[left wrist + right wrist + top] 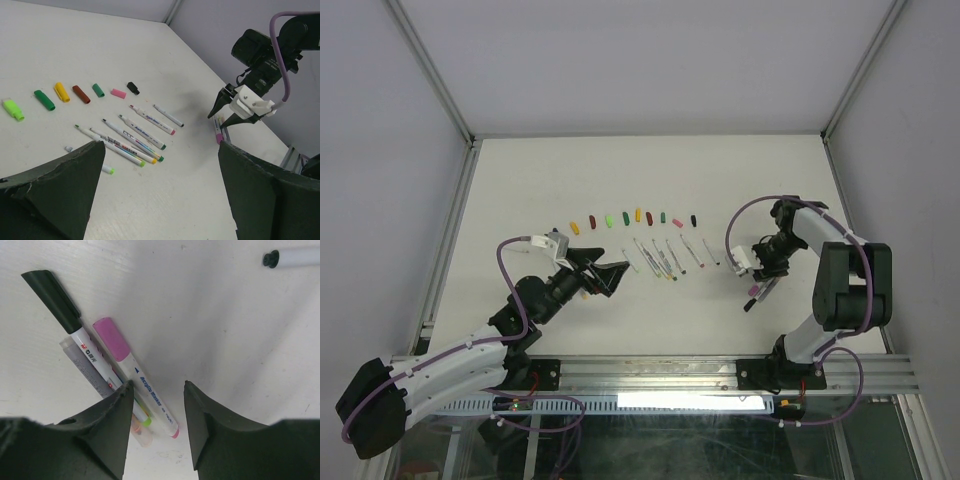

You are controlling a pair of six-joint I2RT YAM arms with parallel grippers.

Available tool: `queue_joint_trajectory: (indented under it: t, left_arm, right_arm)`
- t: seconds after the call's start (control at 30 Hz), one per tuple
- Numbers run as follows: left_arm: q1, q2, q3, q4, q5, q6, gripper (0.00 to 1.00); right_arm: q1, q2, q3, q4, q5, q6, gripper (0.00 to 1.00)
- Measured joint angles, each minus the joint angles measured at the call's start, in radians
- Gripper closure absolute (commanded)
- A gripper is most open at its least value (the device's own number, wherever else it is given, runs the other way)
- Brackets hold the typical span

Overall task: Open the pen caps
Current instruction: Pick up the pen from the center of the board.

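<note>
Our right pincer [157, 390] hangs half-spread, pinching nothing, astride the barrel of the pink-capped pen [131, 365]. The pen's long axis runs forward and leftward out of the gap, so the pink cap [112, 338] lies just ahead of the fingertips, with a black cap [50, 292] farther ahead on the neighbouring pen. The left pincer [603, 275] is spread wide and empty, well apart from these pens, so we judge the right arm far nearer.

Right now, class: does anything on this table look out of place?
Yes. Apart from the tidy row of uncapped pens, a pink-capped pen and a black-capped pen lie bunched under the right gripper.
</note>
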Motion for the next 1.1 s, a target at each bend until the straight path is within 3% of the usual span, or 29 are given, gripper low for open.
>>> queue_joint_trajectory:
  t: [0.53, 0.73, 0.83, 1.1]
  left_arm:
    - [0.0, 0.0, 0.0, 0.0, -0.001, -0.017, 0.01]
    - [0.0, 0.0, 0.0, 0.0, -0.001, -0.021, 0.01]
    - [0.0, 0.0, 0.0, 0.0, -0.001, -0.023, 0.01]
    - [0.0, 0.056, -0.017, 0.059, 0.002, -0.05, 0.01]
  right_arm:
    - [0.013, 0.05, 0.012, 0.069, -0.002, 0.057, 0.74]
    - [0.022, 0.084, 0.05, 0.102, -0.002, 0.143, 0.65]
    - [0.023, 0.088, 0.055, 0.112, -0.002, 0.157, 0.65]
    - [0.051, 0.1, 0.065, 0.121, 0.028, 0.204, 0.84]
